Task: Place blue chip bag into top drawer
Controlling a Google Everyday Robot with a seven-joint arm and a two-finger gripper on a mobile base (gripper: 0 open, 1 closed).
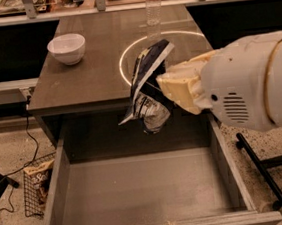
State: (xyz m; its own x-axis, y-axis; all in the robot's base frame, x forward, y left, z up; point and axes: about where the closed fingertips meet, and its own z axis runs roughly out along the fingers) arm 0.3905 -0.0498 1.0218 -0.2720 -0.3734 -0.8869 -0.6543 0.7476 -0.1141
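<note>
The blue chip bag [149, 91], crumpled navy foil with white markings, hangs from my gripper [159, 86] in the camera view. It is held in the air at the cabinet's front edge, over the back part of the open top drawer [139, 192]. The gripper is shut on the bag's right side, with the cream wrist and big white arm [249, 88] behind it to the right. The drawer is pulled fully out and its flat grey bottom is bare.
A white bowl [67, 48] sits on the cabinet top [82, 80] at the back left. A clear water bottle [153, 2] stands at the back middle. A brown-and-tan snack bag [39, 179] lies in a wire basket on the floor, left of the drawer.
</note>
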